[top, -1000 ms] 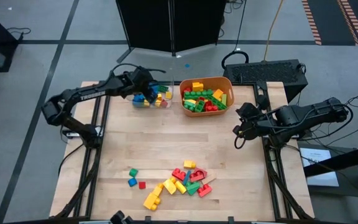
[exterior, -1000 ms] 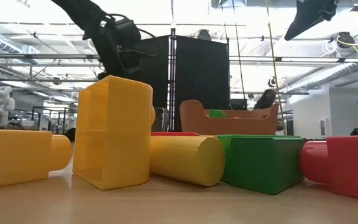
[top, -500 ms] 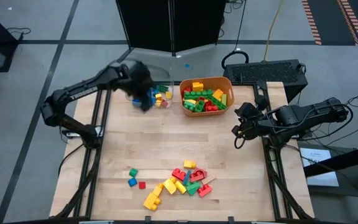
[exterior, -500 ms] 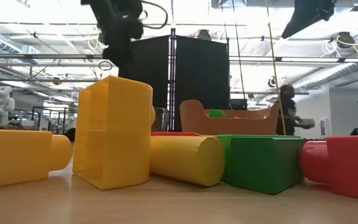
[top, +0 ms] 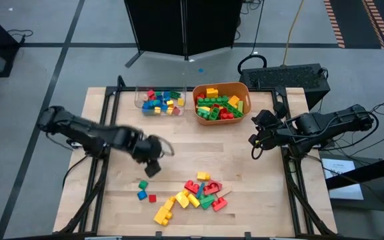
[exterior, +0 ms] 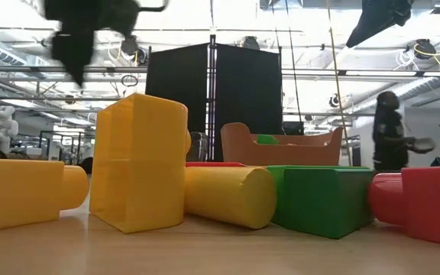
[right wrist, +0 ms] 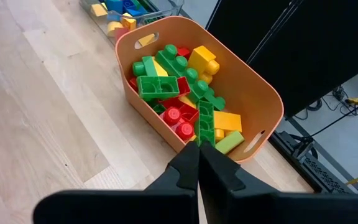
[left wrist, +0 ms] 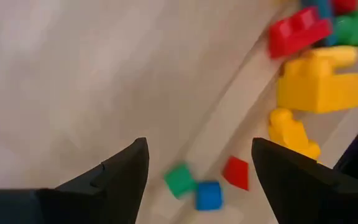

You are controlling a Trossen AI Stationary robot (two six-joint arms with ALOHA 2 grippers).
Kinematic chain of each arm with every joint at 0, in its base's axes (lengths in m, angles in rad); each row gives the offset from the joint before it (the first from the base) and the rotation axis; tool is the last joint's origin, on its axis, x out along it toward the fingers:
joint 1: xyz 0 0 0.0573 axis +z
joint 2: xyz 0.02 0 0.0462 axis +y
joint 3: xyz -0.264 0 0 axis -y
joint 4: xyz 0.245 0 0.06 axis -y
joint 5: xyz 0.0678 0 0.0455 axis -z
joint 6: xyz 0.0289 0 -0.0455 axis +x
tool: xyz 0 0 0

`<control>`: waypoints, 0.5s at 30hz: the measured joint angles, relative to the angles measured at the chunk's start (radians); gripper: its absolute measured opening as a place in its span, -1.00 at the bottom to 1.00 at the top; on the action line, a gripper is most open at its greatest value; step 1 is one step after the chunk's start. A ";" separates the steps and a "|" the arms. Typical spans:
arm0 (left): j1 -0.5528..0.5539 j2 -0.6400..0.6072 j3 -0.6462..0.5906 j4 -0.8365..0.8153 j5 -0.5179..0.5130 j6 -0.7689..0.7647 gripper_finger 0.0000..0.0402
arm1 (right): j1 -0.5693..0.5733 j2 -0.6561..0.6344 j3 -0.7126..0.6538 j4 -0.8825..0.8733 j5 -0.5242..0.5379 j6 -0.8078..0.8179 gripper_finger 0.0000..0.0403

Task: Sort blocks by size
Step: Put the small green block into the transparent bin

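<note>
Loose red, yellow, green and blue plastic blocks lie heaped near the table's front edge, three tiny cubes just left. The left gripper hovers above them, jaws wide and empty (the right gripper waits pinched shut at the right edge). Descending off-centre could scatter the cubes.

One camera hangs overhead, looking straight down on the whole worktop. A second sits at worktop level, very close to the loose blocks, facing the room. Each wrist camera looks past its arm's fingers; the right one shares the orange tub with the overhead view.
</note>
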 joint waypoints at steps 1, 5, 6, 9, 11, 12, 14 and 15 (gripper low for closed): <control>-0.036 0.003 -0.023 0.009 -0.011 -0.094 0.41 | 0.000 0.000 0.000 0.000 0.000 0.000 -0.98; -0.162 0.015 -0.099 0.004 -0.025 -0.403 0.41 | 0.000 0.000 0.000 0.000 0.000 -0.019 -0.98; -0.186 0.015 -0.114 -0.003 -0.028 -0.471 0.41 | 0.000 0.000 0.000 0.000 0.000 -0.023 -0.98; -0.244 0.020 -0.149 -0.020 -0.035 -0.623 0.41 | 0.000 0.000 0.000 0.000 0.000 -0.041 -0.98; -0.276 0.019 -0.166 0.002 -0.046 -0.701 0.41 | 0.000 0.000 0.000 0.000 0.000 -0.047 -0.98; -0.291 0.023 -0.173 0.022 -0.051 -0.729 0.41 | 0.000 0.000 0.000 -0.001 0.000 -0.047 -0.98; -0.316 0.042 -0.178 0.050 -0.054 -0.773 0.41 | 0.000 0.000 0.000 0.000 0.000 -0.048 -0.98; -0.326 0.052 -0.178 0.062 -0.055 -0.788 0.41 | 0.000 0.000 0.000 -0.001 0.000 -0.049 -0.98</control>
